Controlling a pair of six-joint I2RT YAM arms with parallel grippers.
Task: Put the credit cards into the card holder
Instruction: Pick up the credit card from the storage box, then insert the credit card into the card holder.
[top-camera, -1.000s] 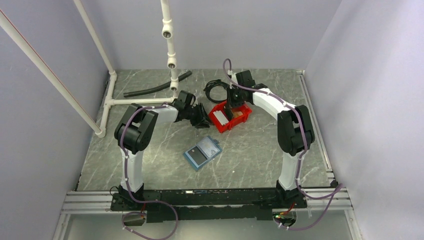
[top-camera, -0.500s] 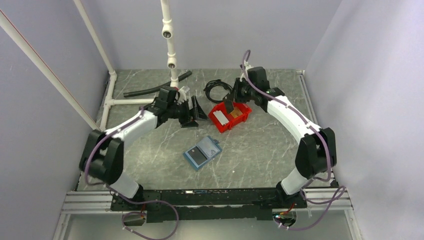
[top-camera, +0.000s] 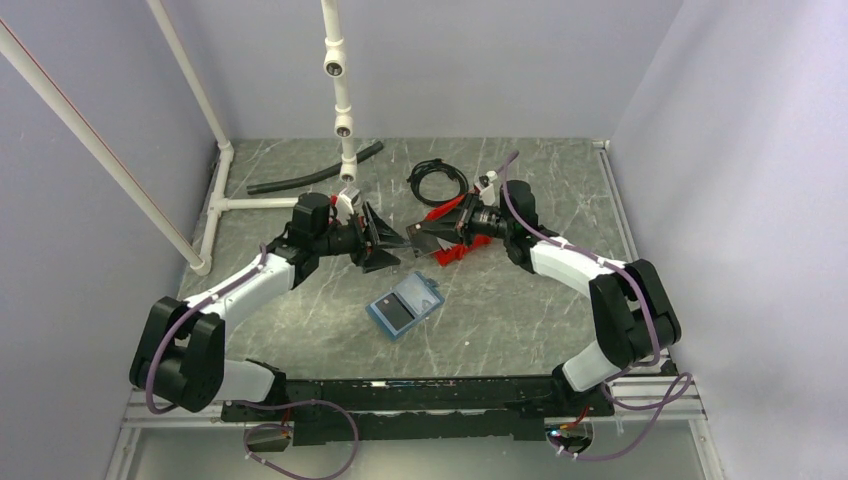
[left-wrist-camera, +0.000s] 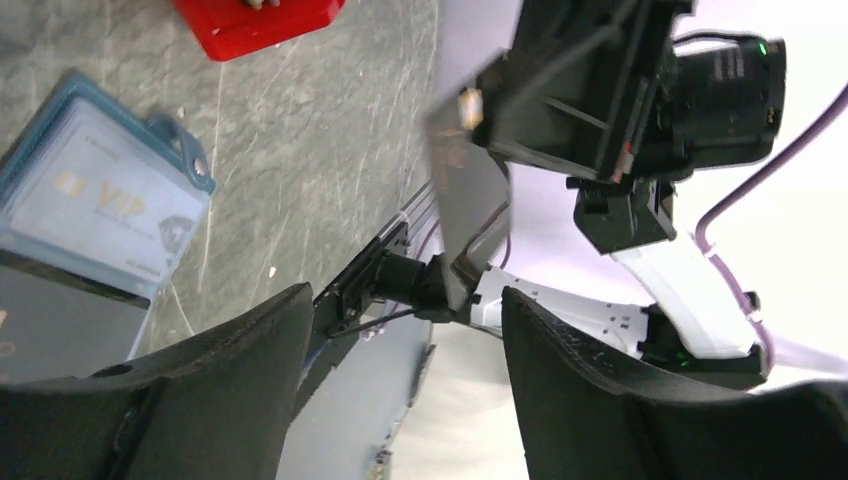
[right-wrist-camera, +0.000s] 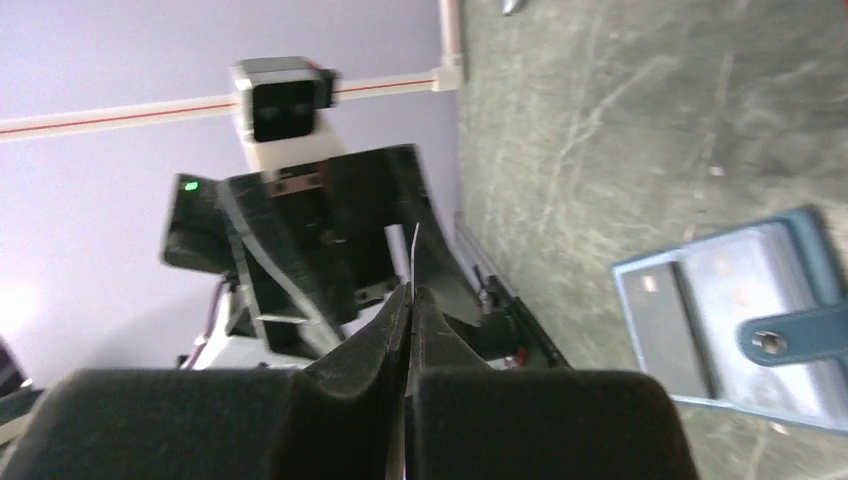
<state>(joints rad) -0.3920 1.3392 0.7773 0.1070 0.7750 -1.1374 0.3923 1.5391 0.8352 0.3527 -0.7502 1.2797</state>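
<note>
The right gripper (top-camera: 443, 236) has its 2 fingers pressed together on a grey card (left-wrist-camera: 468, 185). It pinches the card by one end, so the rest sticks out toward the left arm. The card is held in the air above the table (top-camera: 500, 310), close by the red bin (top-camera: 455, 251), and it is tilted rather than flat. The left gripper (top-camera: 393, 241) faces it from the other side with its 2 fingers spread wide. In the left wrist view the free end of the card reaches into the gap between them, and neither finger appears to touch it. In the right wrist view the card shows edge-on as a thin pale line rising from the closed fingertips (right-wrist-camera: 375, 345), with the left gripper right behind it.

The card holder (top-camera: 404, 305) lies flat on the table nearer the arm bases, apart from both grippers, its tab end pointing toward the bin. One half shows a pale panel marked "VIP" and the other a dark panel. The right gripper hides most of the bin, so its contents cannot be told. A coiled black cable (top-camera: 437, 182) and a black hose (top-camera: 315, 170) lie at the far side of the table, near the white pipe frame (top-camera: 343, 110).
</note>
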